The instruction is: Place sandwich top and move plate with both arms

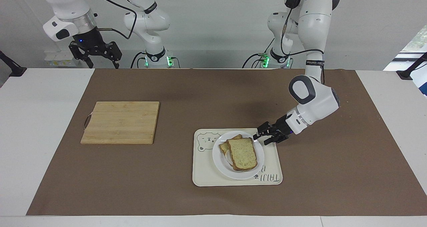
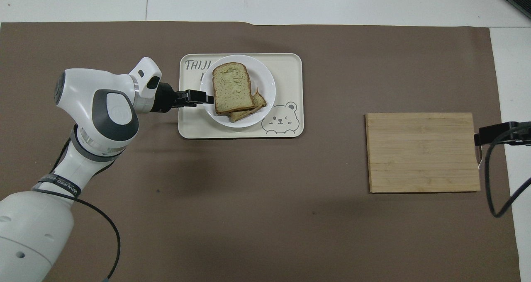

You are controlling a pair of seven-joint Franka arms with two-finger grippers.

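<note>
The white plate (image 1: 220,162) lies on the cream bear tray (image 1: 206,177), toward the tray's end with the lettering. The sandwich top (image 1: 243,153), a pale speckled bread slice, lies on a second slice (image 1: 223,148) on the plate. It also shows in the overhead view (image 2: 232,87) on the plate (image 2: 265,83). My left gripper (image 1: 262,138) is low at the plate's rim on the left arm's side, with its fingers spread apart and nothing held. My right gripper (image 1: 96,58) is open and waits raised at the right arm's end of the table, close to the robots.
A bamboo cutting board (image 1: 120,122) lies on the brown mat toward the right arm's end; it also shows in the overhead view (image 2: 423,151). The tray (image 2: 290,66) lies on the mat, farther from the robots than the board.
</note>
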